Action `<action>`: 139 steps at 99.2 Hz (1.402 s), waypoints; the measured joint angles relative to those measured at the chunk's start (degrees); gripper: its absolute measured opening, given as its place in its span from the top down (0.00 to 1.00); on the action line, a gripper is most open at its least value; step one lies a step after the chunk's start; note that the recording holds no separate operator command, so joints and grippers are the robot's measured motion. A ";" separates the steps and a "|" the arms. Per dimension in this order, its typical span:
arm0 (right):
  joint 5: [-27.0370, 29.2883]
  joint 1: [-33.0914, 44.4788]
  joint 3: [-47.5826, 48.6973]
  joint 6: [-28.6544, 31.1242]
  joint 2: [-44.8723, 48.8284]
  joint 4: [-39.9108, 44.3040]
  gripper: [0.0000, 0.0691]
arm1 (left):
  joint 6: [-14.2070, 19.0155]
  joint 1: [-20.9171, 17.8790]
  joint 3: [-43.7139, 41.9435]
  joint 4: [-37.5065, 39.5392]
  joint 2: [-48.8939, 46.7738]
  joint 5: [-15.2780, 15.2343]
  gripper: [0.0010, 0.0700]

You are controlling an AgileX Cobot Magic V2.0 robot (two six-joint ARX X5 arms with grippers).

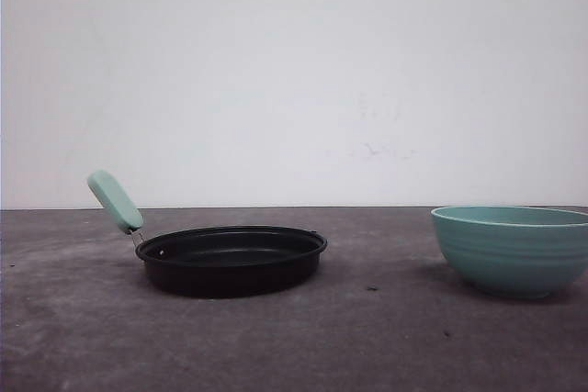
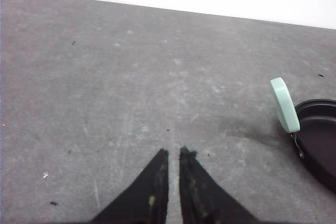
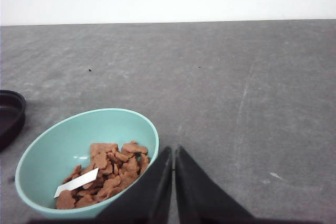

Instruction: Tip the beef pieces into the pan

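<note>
While beef sits in the bowl at 3 o'clock of the empty pan, still pre-grasp: both claws, left and right, near-closed and empty; next, opening right, gripping bowl rim.

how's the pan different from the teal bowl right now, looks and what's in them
The pan is black, shallow and wide; the bowl is teal, deeper, with ribbed sides. The pan has a mint-green handle angled upward; the bowl has none. In the front view the pan looks empty, while the right wrist view shows the bowl holding the beef pieces and a small white strip. Both are round and sit upright on the grey table.
</note>
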State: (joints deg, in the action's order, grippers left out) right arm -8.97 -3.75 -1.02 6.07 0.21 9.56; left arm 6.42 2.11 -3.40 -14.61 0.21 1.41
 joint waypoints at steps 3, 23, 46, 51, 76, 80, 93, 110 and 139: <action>0.00 0.00 0.00 0.02 0.00 0.00 0.98 | 0.00 0.00 0.00 0.00 0.00 0.00 1.00; 0.00 0.00 0.00 0.02 0.00 0.00 0.98 | 0.00 0.00 0.00 0.00 0.00 0.00 1.00; 0.00 0.00 0.00 0.00 0.00 0.00 0.98 | 0.00 0.00 0.00 0.00 0.00 0.00 1.00; 0.00 0.00 0.00 0.02 0.00 0.00 0.98 | 0.00 0.00 0.00 0.00 0.00 0.00 1.00; 0.00 0.00 0.00 0.02 0.00 0.00 0.98 | 0.00 0.00 0.00 0.00 0.00 0.00 1.00; 0.00 0.00 0.00 0.00 0.00 0.00 0.98 | 0.00 0.00 0.00 0.00 0.00 0.00 1.00; 0.00 0.00 0.00 0.00 0.00 0.00 0.98 | 0.00 0.00 0.00 0.00 0.00 0.00 1.00; 0.70 0.00 0.00 -0.26 0.00 0.09 0.98 | 0.00 0.00 0.00 0.00 0.00 0.00 1.00; 2.89 0.00 0.00 -1.55 0.00 0.22 0.98 | 0.00 0.00 0.00 0.00 0.00 0.00 1.00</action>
State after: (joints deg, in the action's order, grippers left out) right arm -6.09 -3.75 -1.02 4.51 0.21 9.78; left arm 6.42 2.11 -3.40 -14.61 0.21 1.41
